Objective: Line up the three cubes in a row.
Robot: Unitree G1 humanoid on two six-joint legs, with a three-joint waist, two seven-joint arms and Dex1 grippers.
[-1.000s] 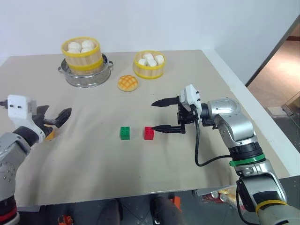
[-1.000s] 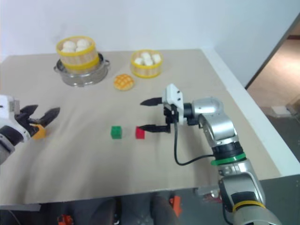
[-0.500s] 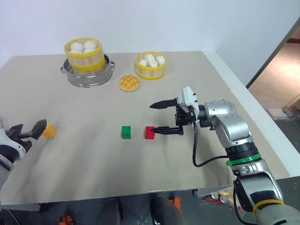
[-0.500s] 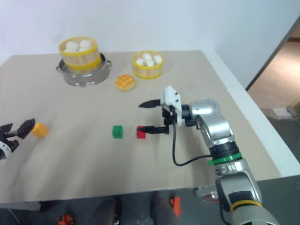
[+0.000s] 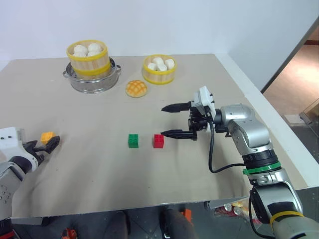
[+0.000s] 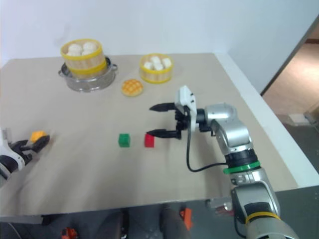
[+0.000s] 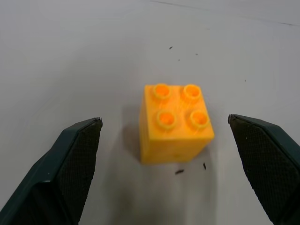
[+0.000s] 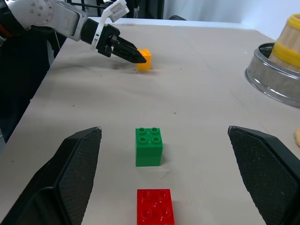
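The orange-yellow cube [image 7: 174,123] sits on the table near its left edge, studs up. My left gripper [image 5: 44,143] is low over the table, open, its fingertips [image 7: 84,140] on either side just short of that cube and not touching it. The green cube [image 5: 133,140] and the red cube [image 5: 158,141] stand side by side mid-table with a small gap between them. My right gripper [image 5: 163,121] is open and points left, its lower fingertip [image 5: 165,133] just right of the red cube. From the right wrist, the red cube [image 8: 155,207], green cube [image 8: 149,146] and orange-yellow cube [image 8: 144,60] run roughly in one line.
At the back left, a bamboo steamer basket [image 5: 87,63] of white buns stands on a metal pot [image 5: 92,83]. A smaller basket [image 5: 159,74] of buns is to its right, and a golden crosshatched bun [image 5: 136,88] lies in front. The table's edge [image 5: 249,84] runs along the right.
My left gripper has dropped from above the orange-yellow cube toward the table and now flanks it, still open. The right gripper and the cubes have stayed put.
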